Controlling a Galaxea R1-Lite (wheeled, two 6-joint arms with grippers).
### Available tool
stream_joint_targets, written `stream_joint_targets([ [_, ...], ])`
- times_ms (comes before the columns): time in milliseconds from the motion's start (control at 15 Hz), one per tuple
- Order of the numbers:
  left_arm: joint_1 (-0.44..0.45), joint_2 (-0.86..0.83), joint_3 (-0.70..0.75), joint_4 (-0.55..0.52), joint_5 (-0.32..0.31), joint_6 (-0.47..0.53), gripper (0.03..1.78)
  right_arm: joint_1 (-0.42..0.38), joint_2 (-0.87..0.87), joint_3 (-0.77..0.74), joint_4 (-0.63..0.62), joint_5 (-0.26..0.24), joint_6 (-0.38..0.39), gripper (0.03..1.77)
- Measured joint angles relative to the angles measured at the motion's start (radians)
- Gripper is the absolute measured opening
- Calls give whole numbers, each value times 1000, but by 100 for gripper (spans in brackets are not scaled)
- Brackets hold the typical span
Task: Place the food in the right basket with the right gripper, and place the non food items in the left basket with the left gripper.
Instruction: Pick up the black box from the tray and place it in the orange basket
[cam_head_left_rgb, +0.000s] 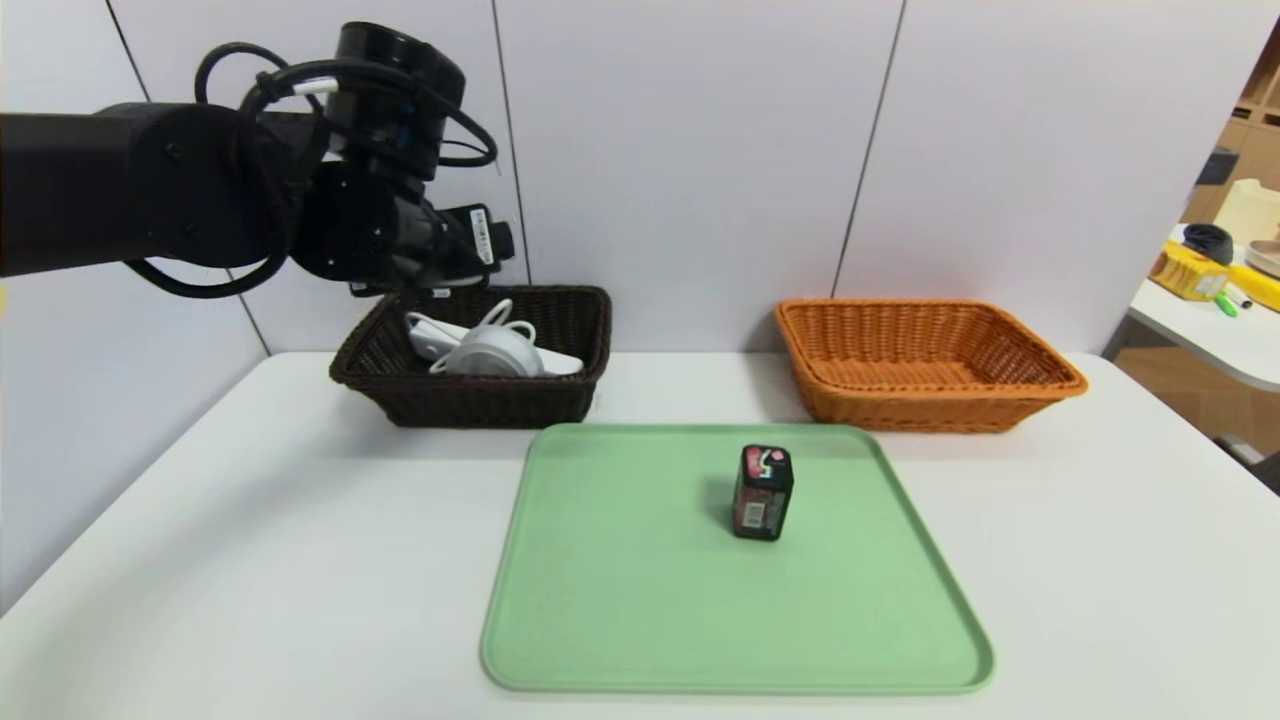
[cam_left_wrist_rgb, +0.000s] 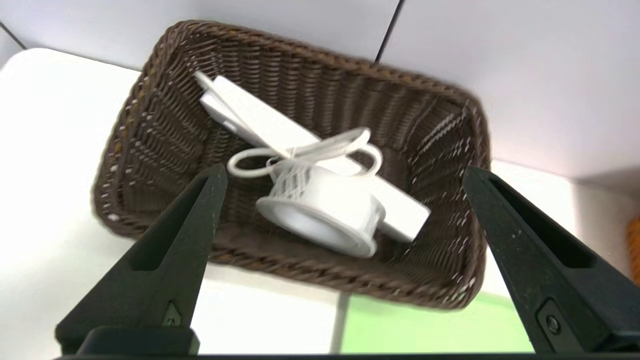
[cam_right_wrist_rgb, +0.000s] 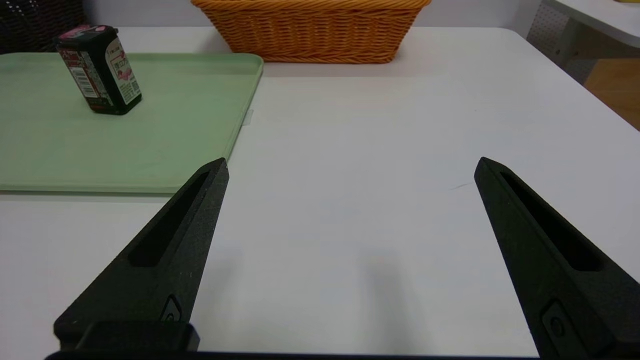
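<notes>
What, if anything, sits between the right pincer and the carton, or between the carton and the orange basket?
Nothing visible. The right pincer is open over bare table; only the green tray rim lies before the carton. From carton to orange basket there is open tray and table.
</notes>
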Motion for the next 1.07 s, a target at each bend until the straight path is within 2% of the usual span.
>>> stream_joint_targets([
  [267,-5,-129,131,-4,0,113,169,0,0,0,0,0,0,170],
  [733,1,-407,370,-31,-12,379,169,0,0,0,0,0,0,170],
  [933,44,-530,488,-83,-103,490,169,0,0,0,0,0,0,170],
  [1067,95,-601,570,-183,-166,549,169,0,0,0,0,0,0,170],
])
